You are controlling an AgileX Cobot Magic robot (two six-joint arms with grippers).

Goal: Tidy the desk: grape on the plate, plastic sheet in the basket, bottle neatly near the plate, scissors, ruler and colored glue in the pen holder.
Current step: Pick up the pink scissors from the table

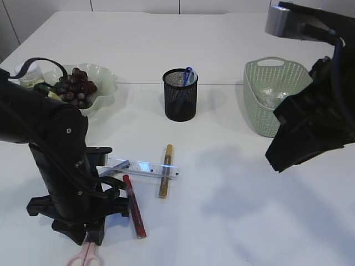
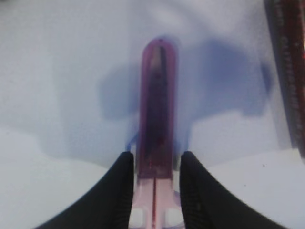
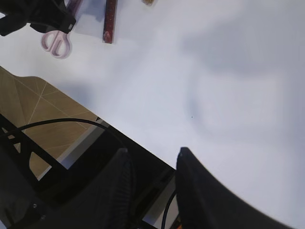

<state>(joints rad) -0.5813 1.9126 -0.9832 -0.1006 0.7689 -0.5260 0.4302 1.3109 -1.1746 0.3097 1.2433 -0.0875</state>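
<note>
White desk fills the frame as we bring our left gripper (image 2: 155, 179) down at lower left, its jaws straddling the pink scissors (image 2: 156, 119) without a firm pinch we can confirm. Blades run straight away from the fingers; our right gripper (image 3: 150, 181) hangs spread and empty, far right.

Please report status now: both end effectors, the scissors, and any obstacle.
Left end effector straddling pink-handled scissors, blades between its fingers, on table. Right end effector open, empty. Red glue stick lying beside scissors.
</note>
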